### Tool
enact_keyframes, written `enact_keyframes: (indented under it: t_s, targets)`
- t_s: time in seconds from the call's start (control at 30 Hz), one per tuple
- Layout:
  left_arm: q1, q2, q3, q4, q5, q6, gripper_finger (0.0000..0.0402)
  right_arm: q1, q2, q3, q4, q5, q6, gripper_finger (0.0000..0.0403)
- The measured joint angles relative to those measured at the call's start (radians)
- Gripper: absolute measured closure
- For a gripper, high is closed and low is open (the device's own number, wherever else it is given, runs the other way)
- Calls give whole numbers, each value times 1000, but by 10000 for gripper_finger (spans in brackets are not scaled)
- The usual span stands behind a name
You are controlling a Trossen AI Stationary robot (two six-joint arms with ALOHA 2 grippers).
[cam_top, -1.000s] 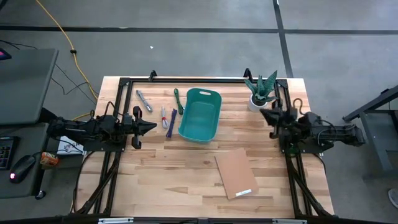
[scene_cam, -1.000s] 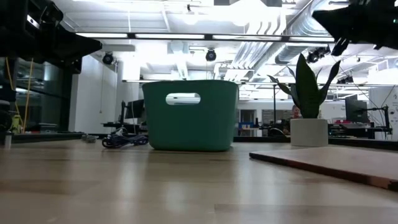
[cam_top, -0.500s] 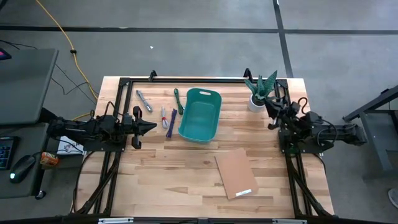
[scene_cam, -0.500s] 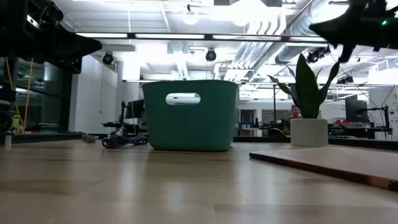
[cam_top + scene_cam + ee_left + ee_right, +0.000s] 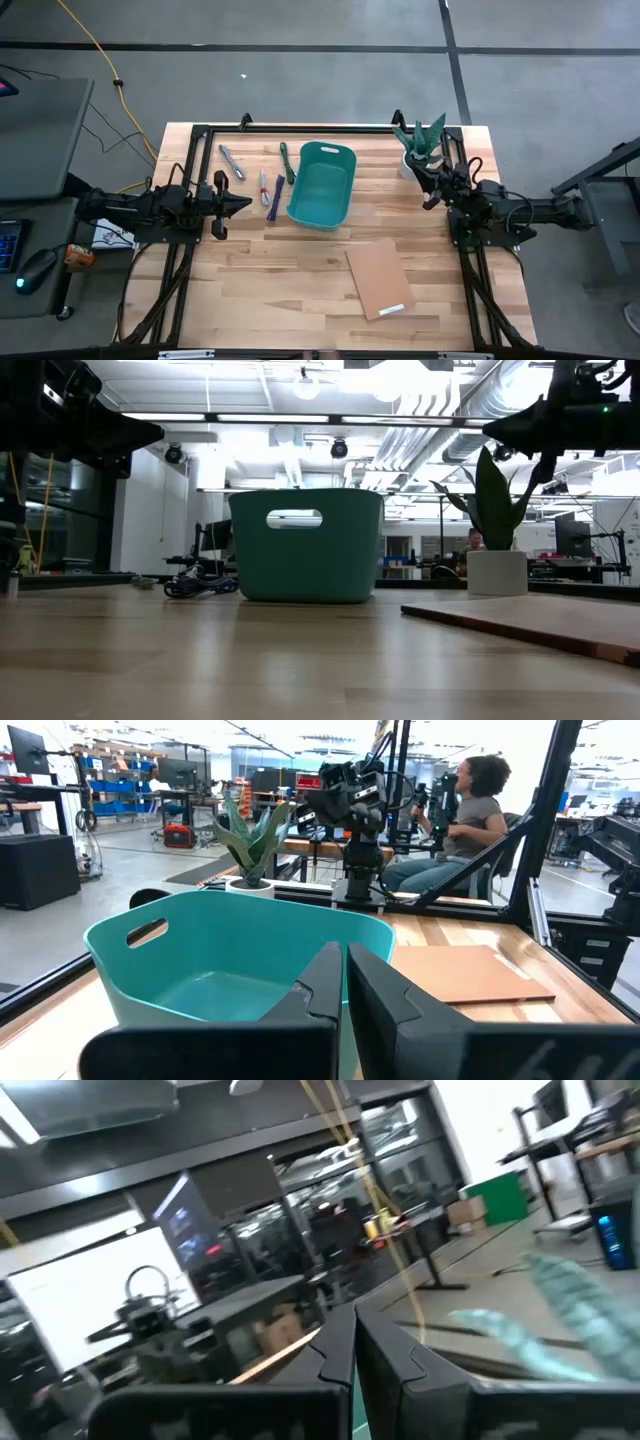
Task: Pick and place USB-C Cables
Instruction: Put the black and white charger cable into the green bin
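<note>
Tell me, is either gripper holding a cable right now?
No. Left gripper and right gripper are both shut on nothing; the cables lie on the table.

Bright overhead ceiling lights glaring in low view, right wrist view motion-blurred, soft table shadows

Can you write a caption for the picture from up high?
Four USB-C cables lie left of the teal bin; the left gripper waits nearby.
</note>
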Motion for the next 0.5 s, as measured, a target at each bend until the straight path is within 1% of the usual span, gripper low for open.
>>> enact_keyframes:
  t_s: [0.13,0.4,0.5]
  targets:
    - [0,0,0,0,0,0,401,0,0,1,1,-15,24,402]
    - [0,0,0,0,0,0,401,0,0,2,-52,-35,0,402]
    - [0,0,0,0,0,0,401,0,6,2,-58,-39,16,389]
